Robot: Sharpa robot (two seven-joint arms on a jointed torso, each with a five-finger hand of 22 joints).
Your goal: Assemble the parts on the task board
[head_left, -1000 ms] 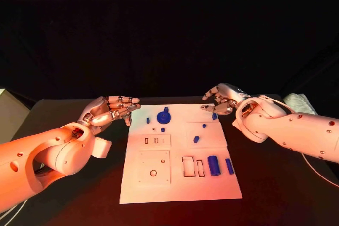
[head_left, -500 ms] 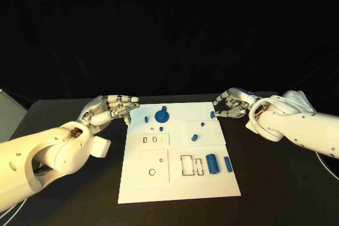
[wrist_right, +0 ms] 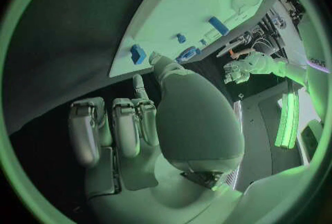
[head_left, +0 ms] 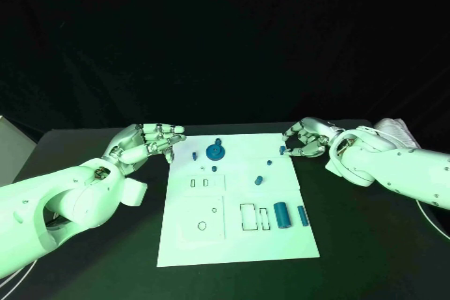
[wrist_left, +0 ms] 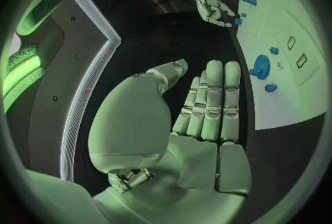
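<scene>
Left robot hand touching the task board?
Apart. In the left wrist view, dark table shows between the left robot hand and the task board edge.

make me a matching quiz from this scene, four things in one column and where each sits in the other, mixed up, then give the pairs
Things
1. round blue disc with a knob
2. large blue cylinder
3. left robot hand
4. right robot hand

Places
A. off the task board's far right corner
B. near half of the board, right side, beside the rectangular outlines
C. off the board's far left corner
D. far end of the board, around the middle

Pairs: 1-D, 2-B, 3-C, 4-A
</scene>
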